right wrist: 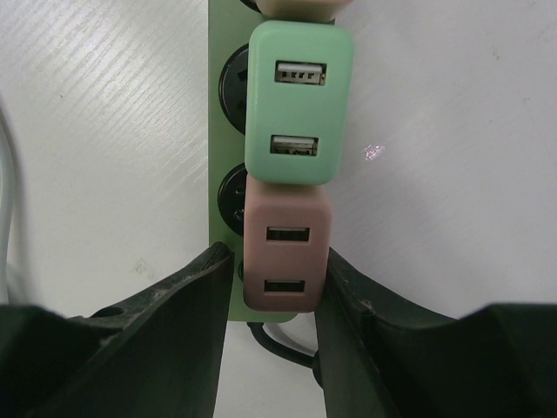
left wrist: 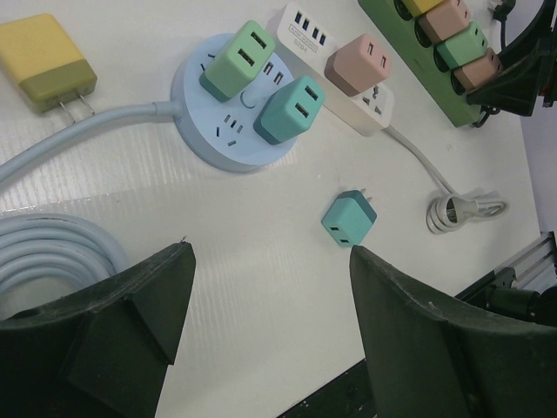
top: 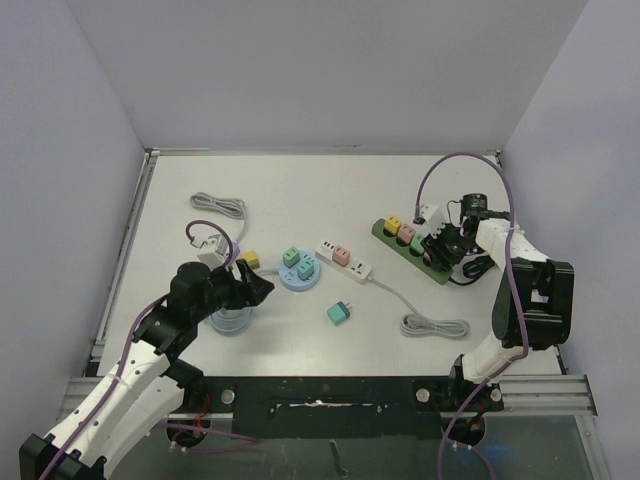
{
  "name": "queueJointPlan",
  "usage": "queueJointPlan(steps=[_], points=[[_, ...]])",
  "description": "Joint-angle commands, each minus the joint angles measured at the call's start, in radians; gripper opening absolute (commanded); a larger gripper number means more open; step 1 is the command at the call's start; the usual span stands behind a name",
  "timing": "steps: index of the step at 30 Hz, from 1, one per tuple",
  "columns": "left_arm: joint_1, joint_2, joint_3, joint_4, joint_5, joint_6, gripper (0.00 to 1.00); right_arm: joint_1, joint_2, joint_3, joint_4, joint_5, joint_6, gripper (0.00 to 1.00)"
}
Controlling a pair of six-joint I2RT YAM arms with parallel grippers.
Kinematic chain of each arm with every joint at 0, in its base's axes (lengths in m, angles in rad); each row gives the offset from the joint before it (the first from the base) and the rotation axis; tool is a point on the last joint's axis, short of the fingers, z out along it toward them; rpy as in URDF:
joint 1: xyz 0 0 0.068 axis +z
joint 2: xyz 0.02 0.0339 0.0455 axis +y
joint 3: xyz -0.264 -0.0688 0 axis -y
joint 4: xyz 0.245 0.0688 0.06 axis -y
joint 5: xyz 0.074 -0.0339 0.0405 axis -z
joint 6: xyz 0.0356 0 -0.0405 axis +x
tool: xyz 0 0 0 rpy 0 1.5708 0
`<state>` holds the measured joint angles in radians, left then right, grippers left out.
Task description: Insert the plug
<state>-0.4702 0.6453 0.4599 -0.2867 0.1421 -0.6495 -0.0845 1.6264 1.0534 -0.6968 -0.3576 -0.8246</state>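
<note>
Looking down the right wrist camera, you've got the pink plug (right wrist: 287, 252) seated in the green power strip (right wrist: 214, 157) at its near end, butted against a mint-green plug (right wrist: 298, 104) next along. The right gripper (right wrist: 277, 270) straddles the pink plug with fingers tight beside both flanks and a sliver of strip showing on one side, so you can't tell if it's clamped or just off. The left gripper (left wrist: 270, 261) hangs spread wide with nothing in it, over the table (left wrist: 261, 305) near a loose teal plug (left wrist: 348, 219); beyond, a round blue hub (left wrist: 196, 131) carries two plugs and a yellow plug (left wrist: 48, 61) lies beside its cable.
</note>
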Motion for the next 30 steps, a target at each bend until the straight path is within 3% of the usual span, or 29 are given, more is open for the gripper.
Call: queueJointPlan(steps=[1, 6, 10, 13, 18, 22, 30], points=[[0.004, -0.005, 0.008, 0.054, -0.005, 0.008, 0.70, -0.009, -0.061, 0.045, -0.015, -0.024, -0.012, 0.42], [0.005, -0.003, 0.008, 0.057, -0.004, 0.008, 0.70, -0.014, -0.053, 0.074, -0.009, -0.051, 0.008, 0.45], [0.005, 0.000, 0.006, 0.063, -0.001, 0.007, 0.70, -0.014, -0.019, 0.095, 0.000, -0.044, 0.028, 0.40], [0.005, 0.003, 0.007, 0.063, 0.000, 0.007, 0.70, -0.013, 0.009, 0.101, -0.004, -0.032, 0.031, 0.29], [0.005, 0.002, 0.005, 0.061, 0.001, 0.007, 0.70, 0.002, 0.058, 0.063, -0.011, 0.032, 0.008, 0.00], [0.005, 0.000, 0.006, 0.058, -0.001, 0.008, 0.70, 0.033, 0.141, -0.002, -0.005, 0.106, -0.015, 0.00], [0.005, -0.011, 0.007, 0.049, -0.006, 0.014, 0.70, 0.051, 0.293, 0.012, -0.029, 0.022, -0.013, 0.00]])
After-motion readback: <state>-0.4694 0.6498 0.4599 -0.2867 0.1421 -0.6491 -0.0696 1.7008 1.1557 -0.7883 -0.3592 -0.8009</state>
